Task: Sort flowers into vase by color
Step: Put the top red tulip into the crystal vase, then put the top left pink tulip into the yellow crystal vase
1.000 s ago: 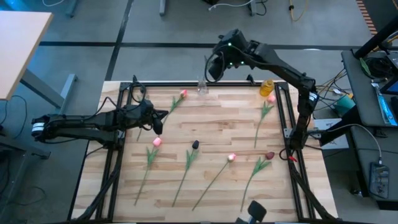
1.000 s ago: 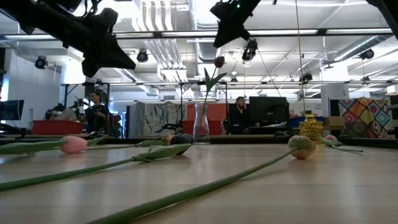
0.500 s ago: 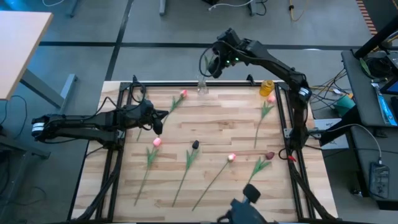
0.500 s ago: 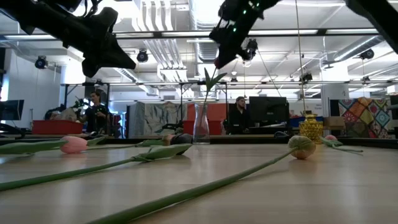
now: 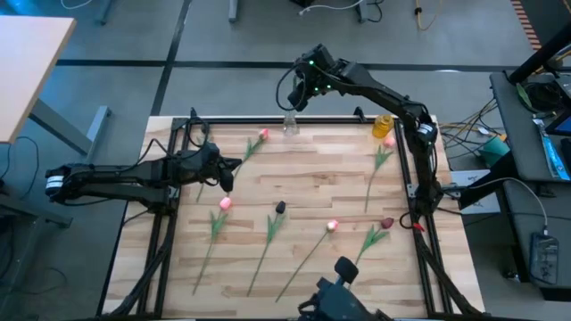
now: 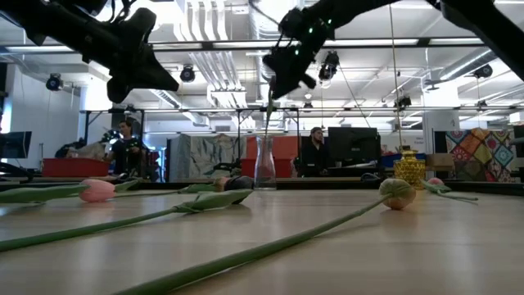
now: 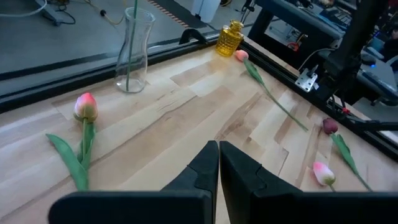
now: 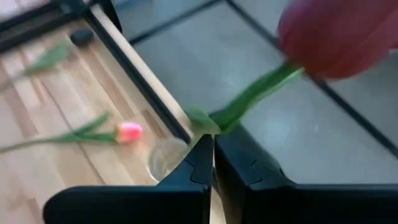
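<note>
My right gripper [image 5: 299,89] is above the clear glass vase [image 5: 290,124] at the table's far edge, shut on a maroon tulip [image 8: 333,37]. The tulip's green stem [image 6: 268,123] runs down into the vase [image 6: 264,164]. My left gripper [image 5: 230,174] hangs shut over the table's left part and touches nothing. Several tulips lie flat on the wood: pink ones [image 5: 263,135] [image 5: 225,203] [image 5: 332,226] [image 5: 390,140], a dark one [image 5: 280,208] and a maroon one [image 5: 387,222]. My right gripper pinches the maroon tulip's stem [image 8: 239,109] a short way below the head, where a leaf [image 8: 198,118] branches off. The fingers come from above, slanting down. The stem hangs below them, and its lower part [image 7: 132,50] stands inside the glass vase.
A small yellow vase [image 5: 384,125] stands at the far right corner. Black rails [image 5: 406,169] run along the table's left and right sides. A dark object [image 5: 339,294] juts over the near edge. People [image 6: 124,147] sit in the room behind the table.
My right gripper has moved toward the table's left, over the glass vase, and tipped. The maroon tulip has gone with it; its stem now stands about upright in the vase. The dark object at the near edge has moved left and juts farther in.
</note>
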Tool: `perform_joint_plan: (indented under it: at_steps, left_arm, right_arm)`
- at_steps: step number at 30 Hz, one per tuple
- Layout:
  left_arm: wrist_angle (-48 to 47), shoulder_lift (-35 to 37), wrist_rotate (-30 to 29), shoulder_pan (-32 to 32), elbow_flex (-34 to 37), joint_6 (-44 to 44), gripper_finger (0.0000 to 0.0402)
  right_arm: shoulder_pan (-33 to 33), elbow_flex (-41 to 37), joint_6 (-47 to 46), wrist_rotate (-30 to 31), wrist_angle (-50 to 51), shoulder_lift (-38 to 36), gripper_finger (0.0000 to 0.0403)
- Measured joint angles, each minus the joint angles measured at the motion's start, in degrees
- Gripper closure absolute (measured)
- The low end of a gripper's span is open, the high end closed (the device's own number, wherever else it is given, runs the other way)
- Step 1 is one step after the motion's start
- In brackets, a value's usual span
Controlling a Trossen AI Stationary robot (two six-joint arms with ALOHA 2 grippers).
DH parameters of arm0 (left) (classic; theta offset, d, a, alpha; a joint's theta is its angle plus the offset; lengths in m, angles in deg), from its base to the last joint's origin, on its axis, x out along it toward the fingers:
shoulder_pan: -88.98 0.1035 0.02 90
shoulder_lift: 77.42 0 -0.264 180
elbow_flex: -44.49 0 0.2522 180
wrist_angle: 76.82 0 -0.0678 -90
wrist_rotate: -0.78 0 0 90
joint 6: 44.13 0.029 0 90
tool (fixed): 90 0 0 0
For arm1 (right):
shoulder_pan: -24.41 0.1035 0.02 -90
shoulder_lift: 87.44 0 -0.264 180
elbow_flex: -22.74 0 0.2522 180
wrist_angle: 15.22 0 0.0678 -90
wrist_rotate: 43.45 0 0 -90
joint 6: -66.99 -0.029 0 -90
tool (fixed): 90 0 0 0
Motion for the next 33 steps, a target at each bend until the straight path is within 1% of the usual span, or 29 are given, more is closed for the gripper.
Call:
perform_joint_plan:
  at_steps: [2,5,8,10,14,18,22,25,27,30,33]
  left_arm:
    - [0.1,0.0,0.4,0.0,0.0,-0.7,0.0402]
    - [0.8,0.0,3.1,0.8,0.0,-1.3,0.0402]
    - [0.8,-0.7,4.8,2.5,0.0,-3.2,0.0402]
    - [0.9,-1.6,6.6,4.0,0.0,-3.9,0.0402]
    - [0.5,-5.6,11.1,7.0,-1.6,-3.7,0.0402]
    - [-0.4,-12.2,16.5,9.6,-5.4,0.3,0.0402]
    - [-3.5,-20.0,18.0,12.0,-8.8,5.6,0.0402]
    - [-3.7,-25.1,20.4,14.6,-10.0,6.9,0.0402]
    - [-3.6,-27.6,21.1,16.2,-10.5,6.2,0.0402]
    - [-4.6,-30.8,20.6,18.6,-11.4,3.5,0.0401]
    - [-8.0,-34.0,17.8,20.4,-13.5,3.3,0.0393]
  right_arm:
    - [0.1,0.1,0.9,-0.1,-0.1,-2.1,0.0394]
    - [0.4,0.1,2.9,-0.6,1.7,-5.7,0.0394]
    - [0.6,0.1,4.7,-0.9,5.8,-9.7,0.0394]
    - [0.8,0.1,5.7,-2.9,9.2,-12.4,0.0394]
    - [0.8,0.0,6.8,-8.2,16.0,-17.5,0.0394]
    - [0.9,-2.8,8.5,-11.7,17.6,-21.7,0.0394]
    - [0.9,-10.7,10.4,-13.1,15.3,-24.9,0.0394]
    - [0.8,-20.3,9.6,-18.6,9.6,-27.3,0.0394]
    - [0.9,-26.8,8.0,-19.8,4.6,-29.5,0.0394]
    - [1.4,-35.9,3.8,-20.0,-1.8,-33.3,0.0394]
    - [2.0,-43.1,0.1,-19.8,-7.2,-37.0,0.0394]
